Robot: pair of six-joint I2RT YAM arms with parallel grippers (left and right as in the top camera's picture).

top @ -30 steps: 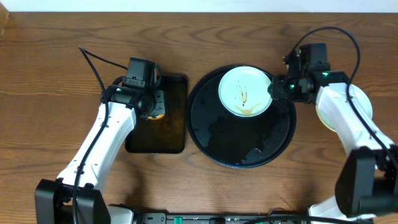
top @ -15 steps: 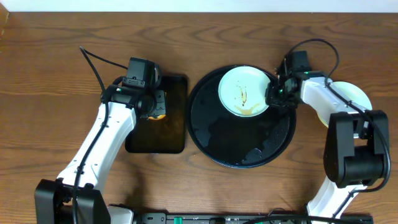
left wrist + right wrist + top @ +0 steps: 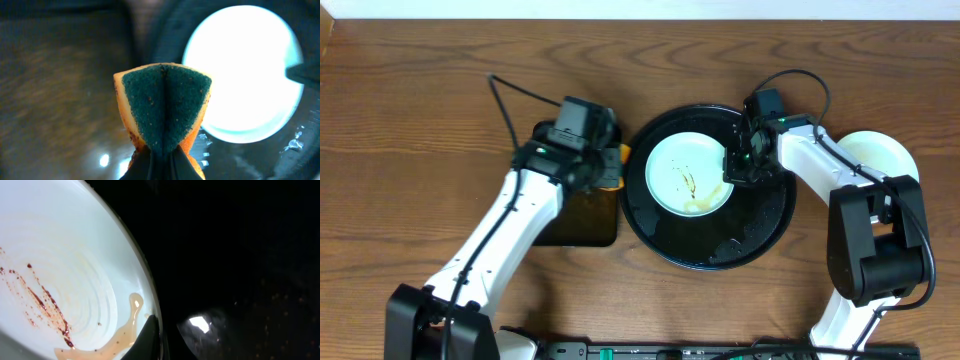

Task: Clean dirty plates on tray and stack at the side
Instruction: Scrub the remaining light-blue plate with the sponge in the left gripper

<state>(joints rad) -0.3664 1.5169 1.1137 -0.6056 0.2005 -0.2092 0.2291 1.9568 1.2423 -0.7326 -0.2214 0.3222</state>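
Left gripper [image 3: 611, 168] is clamped on a folded orange sponge [image 3: 162, 102], green face up, held over the gap between the rectangular black tray [image 3: 575, 218] and the round black tray [image 3: 760, 238]. Pale blue plate [image 3: 682, 175] with a brown smear and a liquid pool sits far-centre on the round tray. Right gripper [image 3: 733, 168] is at its right rim. Two fingers show there; can't tell if it's clamped. More plates [image 3: 882, 155] lie on the table, far right.

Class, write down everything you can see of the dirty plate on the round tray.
The plate is small, round, pale mint and glossy. Thin reddish-brown streaks mark its centre, and a yellowish puddle lies near its rim. It lies inside the black tray, a little off the middle. The right gripper touches its rim.
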